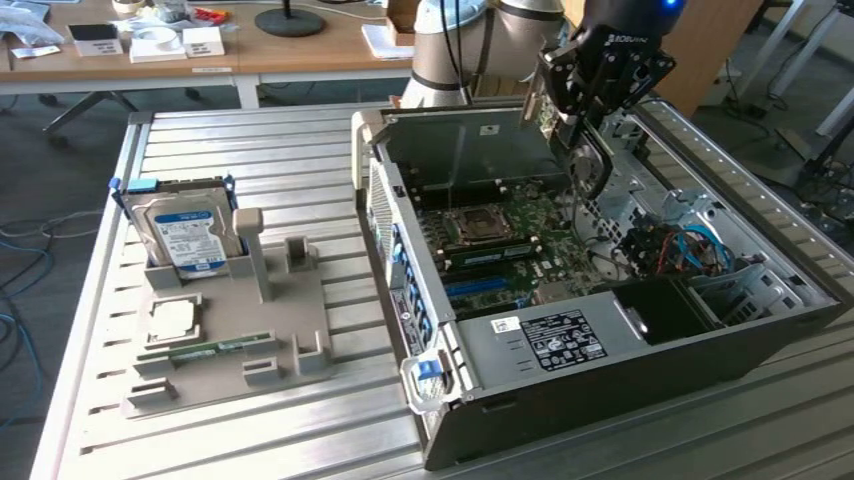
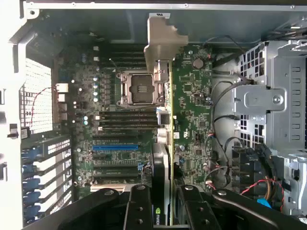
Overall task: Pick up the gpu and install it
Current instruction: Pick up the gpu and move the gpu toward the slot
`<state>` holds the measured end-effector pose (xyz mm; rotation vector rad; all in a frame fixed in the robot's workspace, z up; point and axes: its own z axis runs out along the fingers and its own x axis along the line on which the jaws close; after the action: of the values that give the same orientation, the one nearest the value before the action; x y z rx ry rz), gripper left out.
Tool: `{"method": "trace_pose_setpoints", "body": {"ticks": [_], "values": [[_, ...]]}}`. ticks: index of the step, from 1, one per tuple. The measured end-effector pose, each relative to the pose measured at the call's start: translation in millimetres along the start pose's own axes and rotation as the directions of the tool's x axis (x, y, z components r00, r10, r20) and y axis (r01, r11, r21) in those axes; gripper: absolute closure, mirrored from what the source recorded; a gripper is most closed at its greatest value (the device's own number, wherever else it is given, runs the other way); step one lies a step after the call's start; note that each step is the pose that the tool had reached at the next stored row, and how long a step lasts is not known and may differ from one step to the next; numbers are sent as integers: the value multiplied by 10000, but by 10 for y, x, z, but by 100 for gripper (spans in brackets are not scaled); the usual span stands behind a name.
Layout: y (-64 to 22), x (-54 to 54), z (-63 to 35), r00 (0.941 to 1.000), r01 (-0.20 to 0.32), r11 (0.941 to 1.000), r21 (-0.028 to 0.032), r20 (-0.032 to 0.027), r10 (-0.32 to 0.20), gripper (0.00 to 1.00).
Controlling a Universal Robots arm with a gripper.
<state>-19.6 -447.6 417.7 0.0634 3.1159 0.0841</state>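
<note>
HDD (image 1: pixel 187 232) upright in grey tray (image 1: pixel 280 320), RAM stick (image 1: pixel 214 349), poss. CPU (image 1: pixel 174 320) near it

gpu (image 2: pixel 164 125) above motherboard (image 2: pixel 193 110), motherboard in case (image 1: pixel 667 372)

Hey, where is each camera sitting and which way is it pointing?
Exterior view: off the arm, high up, looking down across the table at the open computer case; the arm and gripper show above it.
Wrist view: on the wrist, looking straight into the case at the motherboard; the gripper's fingers clamp the graphics card edge-on.
Shared: the case, motherboard, gripper and graphics card.
</note>
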Motion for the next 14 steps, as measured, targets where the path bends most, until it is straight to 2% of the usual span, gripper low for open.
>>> {"method": "trace_pose_setpoints", "body": {"ticks": [7,14], "values": [[1,-20,0,10000,0,10000,1,-1,0,73],[5,-139,3,10000,0,10000,0,0,0,73]]}}
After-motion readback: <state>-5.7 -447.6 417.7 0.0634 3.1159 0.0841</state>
